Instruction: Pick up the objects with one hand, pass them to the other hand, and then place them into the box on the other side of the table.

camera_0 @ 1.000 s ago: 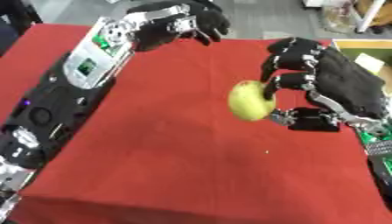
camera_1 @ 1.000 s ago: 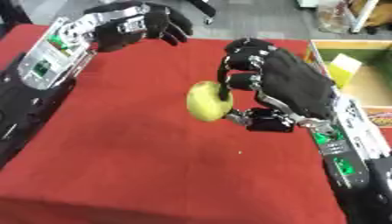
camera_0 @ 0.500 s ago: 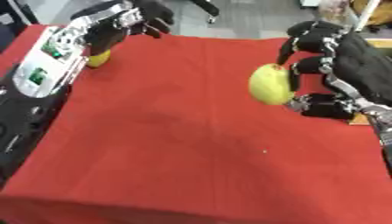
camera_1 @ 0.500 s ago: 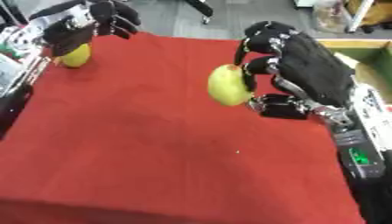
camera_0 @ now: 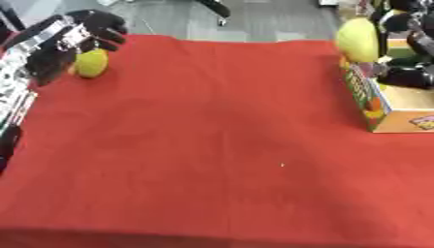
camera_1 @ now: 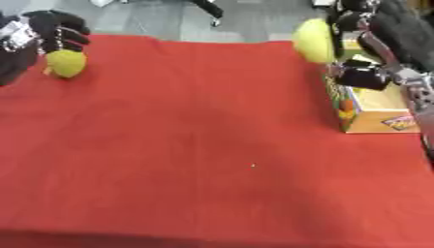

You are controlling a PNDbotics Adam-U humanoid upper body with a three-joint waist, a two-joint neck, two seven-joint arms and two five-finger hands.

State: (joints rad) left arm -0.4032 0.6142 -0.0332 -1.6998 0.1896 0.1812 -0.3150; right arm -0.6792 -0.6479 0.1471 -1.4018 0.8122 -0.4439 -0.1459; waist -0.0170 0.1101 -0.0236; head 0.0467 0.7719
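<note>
My right hand (camera_1: 386, 36) is at the upper right, shut on a yellow-green fruit (camera_0: 358, 39). It holds the fruit in the air above the near-left corner of an open cardboard box (camera_0: 392, 109) at the table's right edge. A second yellow-green fruit (camera_0: 91, 63) lies on the red cloth at the far left. My left hand (camera_0: 89, 30) hangs just over and behind it, fingers loosely bent above its top and not closed round it.
The red cloth (camera_0: 220, 145) covers the whole table, and its front edge runs along the bottom of the view. The box has a printed side wall (camera_1: 343, 104). Grey floor and a chair base lie beyond the far edge.
The right hand has carried its fruit rightward and up to the box. The left hand has drawn back to the far left, over the second fruit. The camera has also shifted.
</note>
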